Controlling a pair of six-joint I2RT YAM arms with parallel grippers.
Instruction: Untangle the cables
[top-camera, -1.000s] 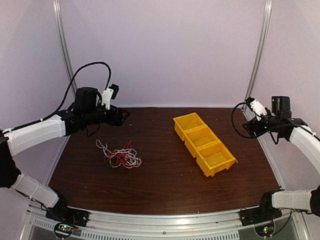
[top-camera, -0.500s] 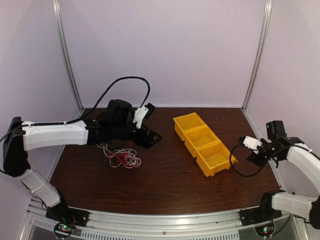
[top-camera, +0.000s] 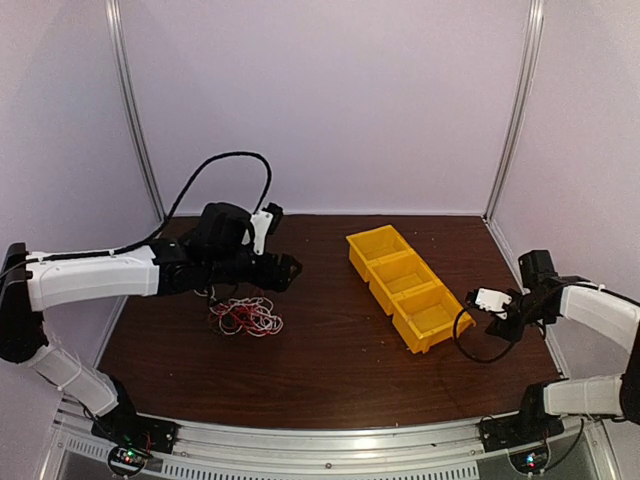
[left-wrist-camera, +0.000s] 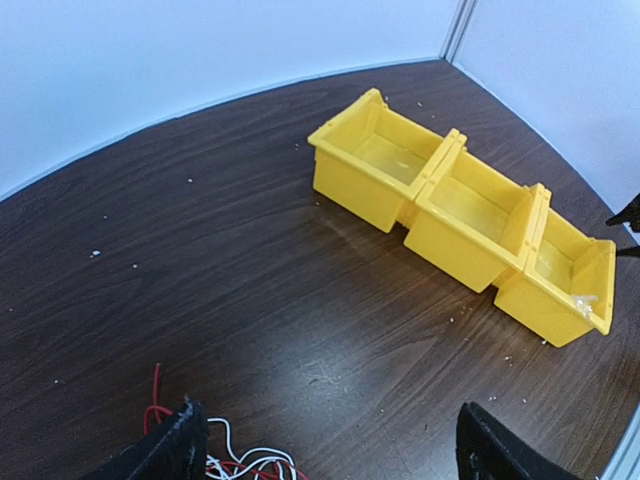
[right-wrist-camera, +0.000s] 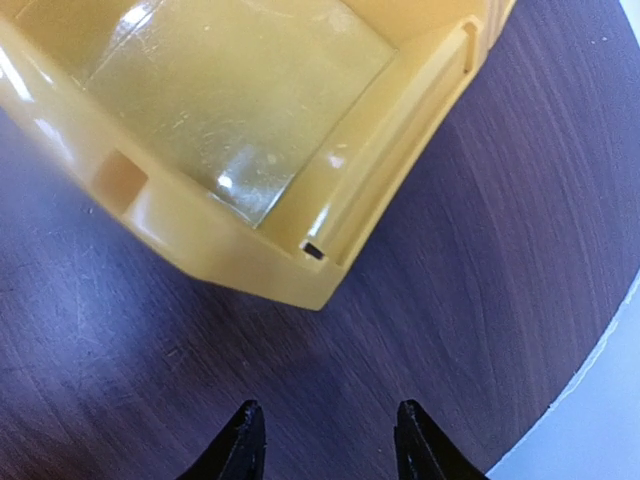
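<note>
You are holding the left gripper (left-wrist-camera: 325, 440) wide open and empty over the cables (top-camera: 245, 315) tangled on the counter (top-camera: 330, 370), apparently choosing a strand. The right gripper (right-wrist-camera: 330, 420) is coming down part-open and empty beside the yellow bin (right-wrist-camera: 230, 250).

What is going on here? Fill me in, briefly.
Two robot arms are set to untangle a small heap of thin cables on the table. The left gripper hovers open over the heap's far edge, holding nothing. The right gripper, also open and empty, is low beside the near end of a row of yellow bins. The cables lie tangled, not yet picked up.
</note>
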